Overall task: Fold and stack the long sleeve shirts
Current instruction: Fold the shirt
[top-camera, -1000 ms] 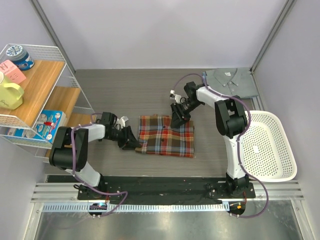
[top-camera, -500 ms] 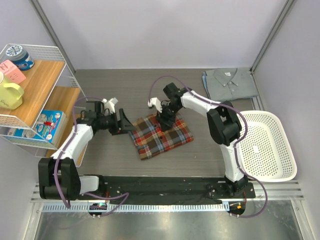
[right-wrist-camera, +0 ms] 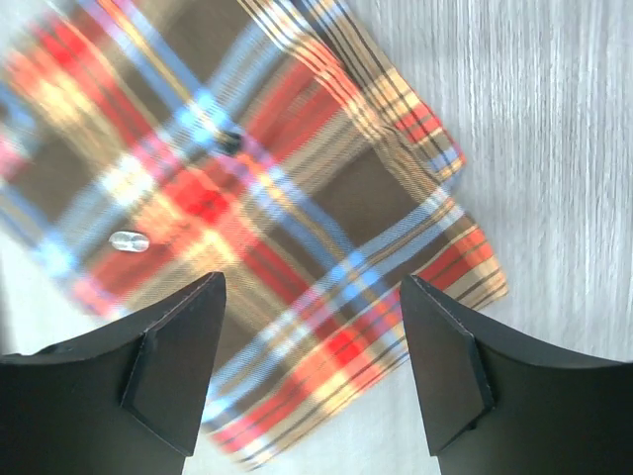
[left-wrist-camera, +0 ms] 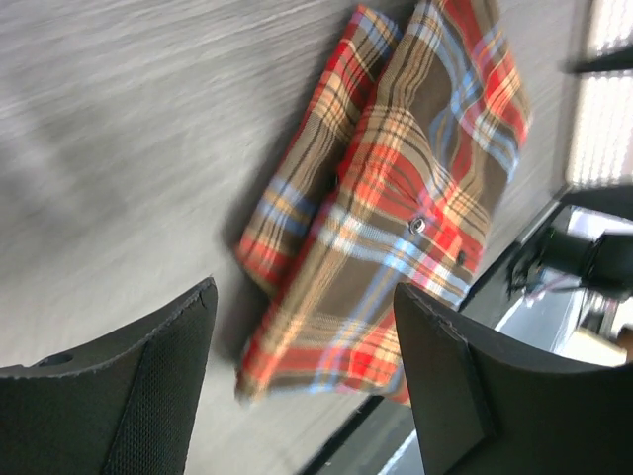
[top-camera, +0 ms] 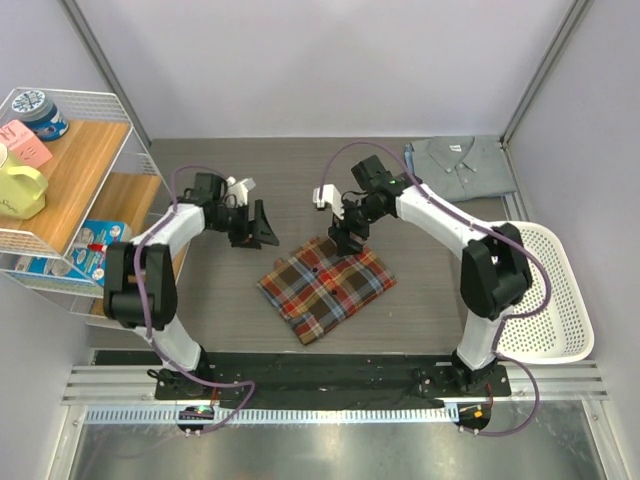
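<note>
Rotated since before, plaid shirt (top-camera: 325, 288) lies diagonal, near-left to far-right.

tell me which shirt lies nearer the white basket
The grey-blue collared shirt, at the far right corner just beyond the basket; the plaid flannel shirt lies mid-table, farther left.

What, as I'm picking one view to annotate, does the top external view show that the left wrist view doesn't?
Only top external: the folded grey-blue shirt at the far right and the wire shelf. Only left wrist: a metal snap on the cloth, close up. Both: the folded plaid shirt on the table and the open left gripper, clear of it.
</note>
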Available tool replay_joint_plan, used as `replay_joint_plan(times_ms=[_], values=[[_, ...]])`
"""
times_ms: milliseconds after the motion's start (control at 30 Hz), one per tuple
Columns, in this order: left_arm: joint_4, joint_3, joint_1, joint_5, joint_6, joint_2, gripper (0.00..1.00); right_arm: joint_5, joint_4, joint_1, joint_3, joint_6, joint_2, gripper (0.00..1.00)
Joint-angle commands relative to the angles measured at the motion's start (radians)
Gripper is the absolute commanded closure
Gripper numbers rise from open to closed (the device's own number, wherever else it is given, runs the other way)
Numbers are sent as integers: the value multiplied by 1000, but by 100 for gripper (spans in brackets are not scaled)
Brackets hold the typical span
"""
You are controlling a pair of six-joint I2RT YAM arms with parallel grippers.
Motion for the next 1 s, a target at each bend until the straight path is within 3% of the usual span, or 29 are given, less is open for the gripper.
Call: replay_joint_plan(times_ms=[0,267,467,767,967], values=[[-15,63,-47,90,106,110,28,-68,-62,31,-76,222,-102,25],[-175,337,-74,179,280,395,25,-49,-57,31,-210,316,-43,32],[-294,407,-128,211,369,503,27,21,-49,-5,-184,305,62,34],[-295,393,-172,355,320,584,32,35,-86,-17,-174,258,89,34],[-176,375,-172,339,217,586,38,27,-100,-21,-165,255,88,34]])
